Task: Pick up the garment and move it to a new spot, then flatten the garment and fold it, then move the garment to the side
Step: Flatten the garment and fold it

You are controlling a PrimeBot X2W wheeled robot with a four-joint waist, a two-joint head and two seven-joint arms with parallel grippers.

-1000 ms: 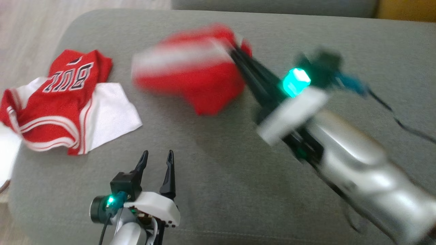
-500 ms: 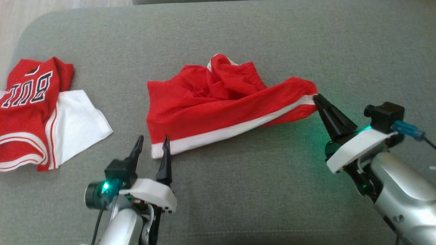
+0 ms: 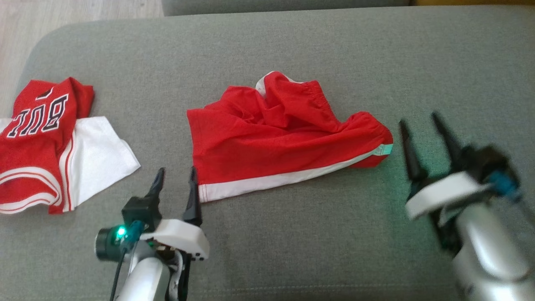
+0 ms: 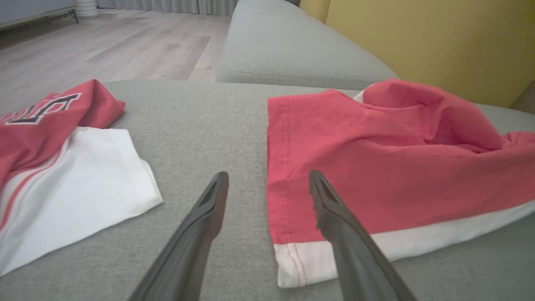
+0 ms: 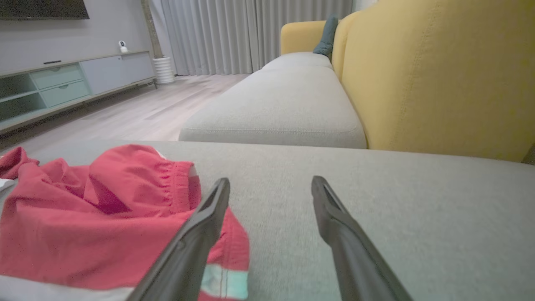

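Right fingers (image 3: pixel 408 148) released the shorts (image 3: pixel 271 146); their wrist view adds a cabinet (image 5: pixel 62 83).

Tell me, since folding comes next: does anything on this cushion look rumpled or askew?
The red shorts lie mid-cushion crumpled, not flat: the waistband is bunched into raised folds and the white hem stripe runs aslant. At the left edge, the lettered jersey sits rumpled over a white cloth. Nothing looks torn.

Red woven shorts (image 3: pixel 271 138): plain red, white side stripe, white hem band with red stitching. Red mesh jersey (image 3: pixel 37 146): white section, white-and-red striped trim, black white-outlined letters. Grey fabric sofa cushion (image 3: pixel 292 251). Yellow sofa back (image 5: pixel 439 75).
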